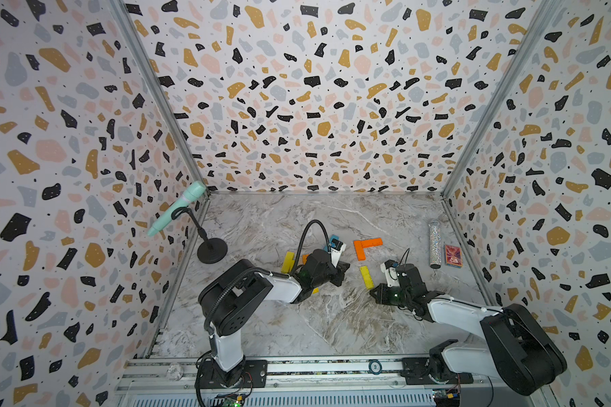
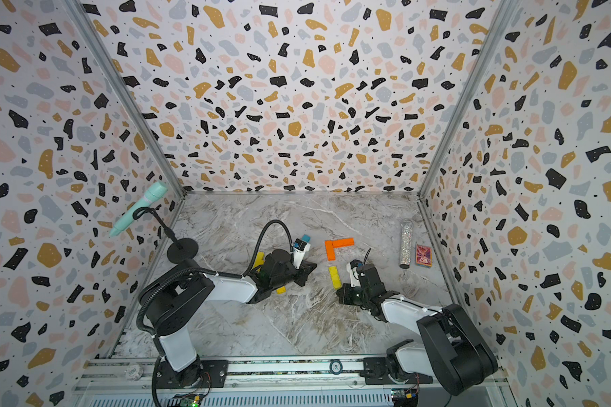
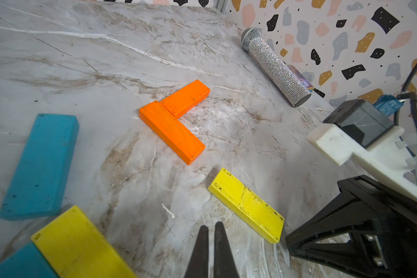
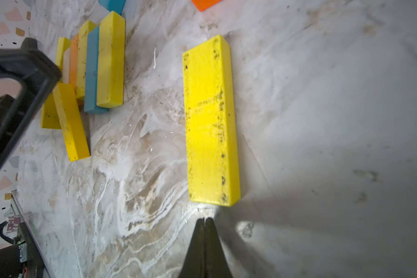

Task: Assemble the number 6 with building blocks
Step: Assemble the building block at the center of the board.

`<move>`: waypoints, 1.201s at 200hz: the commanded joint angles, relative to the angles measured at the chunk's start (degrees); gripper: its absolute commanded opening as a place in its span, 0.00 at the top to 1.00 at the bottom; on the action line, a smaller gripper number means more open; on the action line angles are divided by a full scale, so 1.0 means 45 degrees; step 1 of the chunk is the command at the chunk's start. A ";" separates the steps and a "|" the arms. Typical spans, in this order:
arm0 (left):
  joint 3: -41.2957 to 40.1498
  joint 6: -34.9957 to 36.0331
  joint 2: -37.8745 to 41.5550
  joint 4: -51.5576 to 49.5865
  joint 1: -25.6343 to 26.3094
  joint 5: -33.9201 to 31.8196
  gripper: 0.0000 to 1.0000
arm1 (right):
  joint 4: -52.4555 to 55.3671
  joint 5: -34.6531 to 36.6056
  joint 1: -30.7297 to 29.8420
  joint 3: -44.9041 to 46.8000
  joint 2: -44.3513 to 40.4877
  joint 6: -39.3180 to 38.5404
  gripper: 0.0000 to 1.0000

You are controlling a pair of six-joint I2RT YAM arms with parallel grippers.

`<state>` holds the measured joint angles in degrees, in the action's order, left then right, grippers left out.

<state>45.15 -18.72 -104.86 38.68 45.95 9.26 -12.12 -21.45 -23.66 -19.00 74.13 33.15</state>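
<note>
While left gripper [image 3: 211, 228] and right gripper [image 4: 204, 220] sit closed, terrazzo walls [image 1: 297, 88] enclose the marble table [image 1: 261, 218].

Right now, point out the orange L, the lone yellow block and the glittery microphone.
orange L [image 3: 171, 131]: left wrist view, top face of its longer block.
lone yellow block [image 4: 211, 120]: right wrist view, middle of its top face.
glittery microphone [image 3: 278, 67]: left wrist view, middle of its barrel.

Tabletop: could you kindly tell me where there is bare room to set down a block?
Bare marble lies between the orange blocks and the back wall, and between the single yellow block and the front rail. It is crowded at the block pile.
</note>
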 commanded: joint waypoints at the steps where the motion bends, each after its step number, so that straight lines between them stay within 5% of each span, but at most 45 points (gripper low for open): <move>1: 0.0338 0.0016 -0.0134 0.0029 0.0114 0.0220 1.00 | -0.0354 -0.0077 0.0101 0.0015 0.0124 0.0017 0.96; 240: 0.1553 0.0212 -0.1371 -0.1223 0.0291 0.0123 1.00 | -0.1133 -0.0103 0.0551 -0.0040 0.1241 0.0035 0.96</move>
<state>48.53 -18.68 -109.30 35.75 46.33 9.56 -20.53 -22.94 -21.47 -20.12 81.01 33.12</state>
